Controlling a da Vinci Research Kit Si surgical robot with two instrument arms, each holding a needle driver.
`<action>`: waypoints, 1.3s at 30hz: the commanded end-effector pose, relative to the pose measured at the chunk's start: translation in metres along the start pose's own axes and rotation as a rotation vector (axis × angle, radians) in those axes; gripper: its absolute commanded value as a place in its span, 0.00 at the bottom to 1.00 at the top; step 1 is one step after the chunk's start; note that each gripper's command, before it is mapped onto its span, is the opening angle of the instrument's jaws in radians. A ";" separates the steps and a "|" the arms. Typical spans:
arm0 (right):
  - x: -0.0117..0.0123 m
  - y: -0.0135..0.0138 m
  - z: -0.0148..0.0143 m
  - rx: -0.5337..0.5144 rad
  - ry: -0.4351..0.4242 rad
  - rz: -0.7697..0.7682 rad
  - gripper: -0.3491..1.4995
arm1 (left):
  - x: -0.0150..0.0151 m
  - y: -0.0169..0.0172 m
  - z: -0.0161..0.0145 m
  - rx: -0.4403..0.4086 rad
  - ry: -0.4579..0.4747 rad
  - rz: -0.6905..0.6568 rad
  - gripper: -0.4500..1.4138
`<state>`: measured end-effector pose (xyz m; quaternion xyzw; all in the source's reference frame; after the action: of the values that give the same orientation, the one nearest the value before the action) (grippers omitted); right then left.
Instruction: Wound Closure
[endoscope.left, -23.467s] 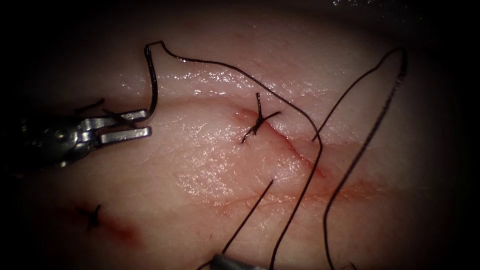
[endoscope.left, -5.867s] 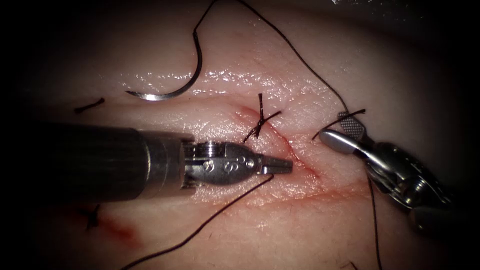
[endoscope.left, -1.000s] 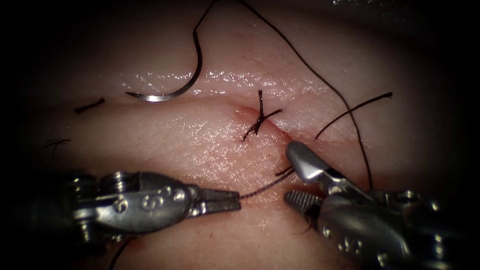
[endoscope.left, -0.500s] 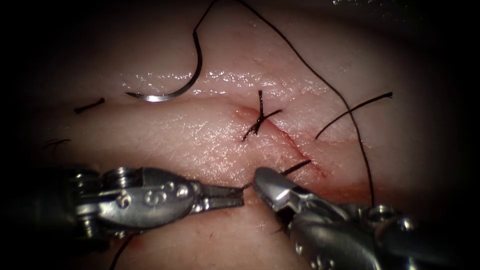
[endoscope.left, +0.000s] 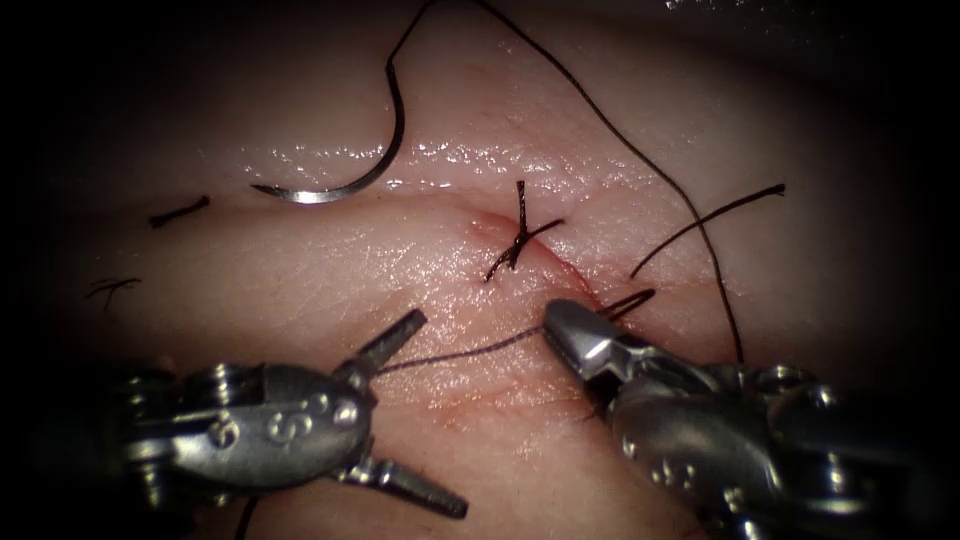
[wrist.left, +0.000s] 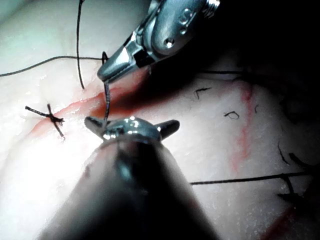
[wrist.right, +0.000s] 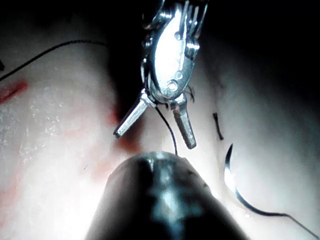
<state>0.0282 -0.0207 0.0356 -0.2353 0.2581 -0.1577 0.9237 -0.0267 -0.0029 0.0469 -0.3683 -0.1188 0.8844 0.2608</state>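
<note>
The curved needle (endoscope.left: 340, 186) lies free on the tissue (endoscope.left: 300, 270), left of the cut (endoscope.left: 590, 295) and far from both tools, its thread (endoscope.left: 600, 110) arching away to the right. My left tool (endoscope.left: 432, 414) stands with its jaws wide open and holds nothing. A strand of thread (endoscope.left: 460, 353) runs from between its jaws to my right tool (endoscope.left: 558, 324), which is shut on the thread just beside the cut. The left wrist view has the right tool (wrist.left: 107, 70) gripping the strand (wrist.left: 106, 100) above the spread left tool (wrist.left: 132, 125). The needle (wrist.right: 235, 190) lies well away from the left tool (wrist.right: 154, 139).
A tied stitch (endoscope.left: 518, 240) with short ends crosses the cut above the tools. Cut thread ends lie on the tissue at the left (endoscope.left: 180, 211) and right (endoscope.left: 710, 215). Red fluid (endoscope.left: 470, 400) stains the tissue below the cut.
The right tool's jaws closed on the thread next to the left tool, then moved up and right. The left tool's jaws have opened and let the thread go.
</note>
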 end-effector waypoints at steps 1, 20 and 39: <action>0.0002 -0.0001 0.0006 -0.001 0.001 0.000 0.00 | -0.0004 0.0002 0.0006 0.003 -0.016 0.002 0.89; 0.0004 -0.0008 0.0003 -0.004 -0.013 -0.024 0.00 | -0.0049 -0.0003 -0.0030 0.120 -0.166 -0.080 0.87; 0.0000 -0.0009 -0.0004 -0.001 -0.022 -0.031 0.00 | -0.0060 -0.0019 -0.0049 0.026 -0.141 -0.104 0.00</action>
<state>0.0271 -0.0215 0.0355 -0.2407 0.2435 -0.1689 0.9243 -0.0183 -0.0040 0.0470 -0.3008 -0.1414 0.8931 0.3032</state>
